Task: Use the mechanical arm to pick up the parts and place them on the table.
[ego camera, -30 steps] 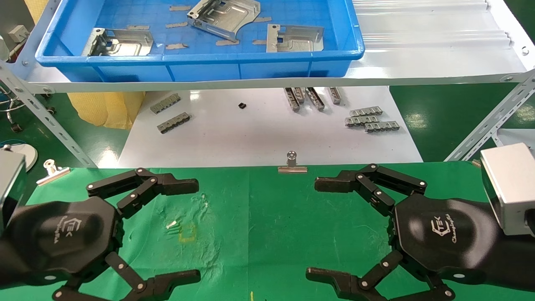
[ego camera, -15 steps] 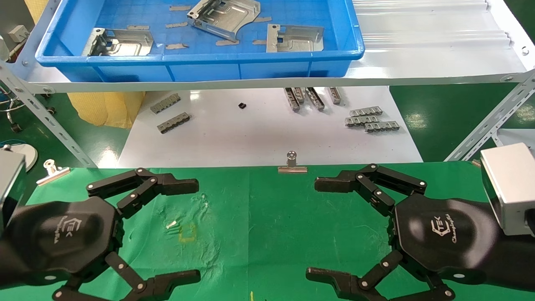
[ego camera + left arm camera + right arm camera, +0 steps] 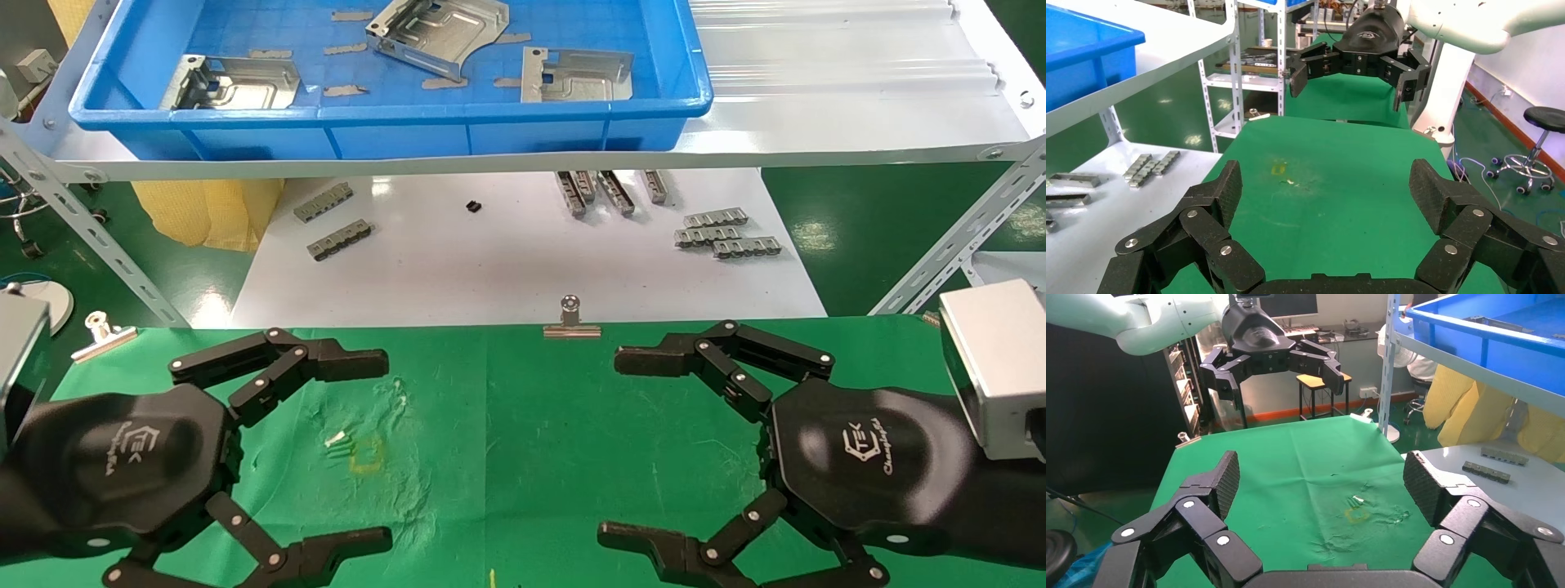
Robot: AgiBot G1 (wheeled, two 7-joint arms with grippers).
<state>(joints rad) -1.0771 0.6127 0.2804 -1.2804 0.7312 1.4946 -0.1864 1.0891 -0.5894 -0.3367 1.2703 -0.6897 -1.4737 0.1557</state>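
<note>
Both tools agape over the green worktop: left tool, right tool. Probably best to reach for the nearest part, gripping a raised flange.

**Factory workshop floor**

I'm looking at an industrial workshop: slotted steel shelving, a blue plastic tray of stamped metal plates, glossy green painted floor, rolling stools beside workstations.

Our black hexagonal left gripper and right gripper carry white logos, silver-riveted linkage fingers, silver wrist blocks.
</note>
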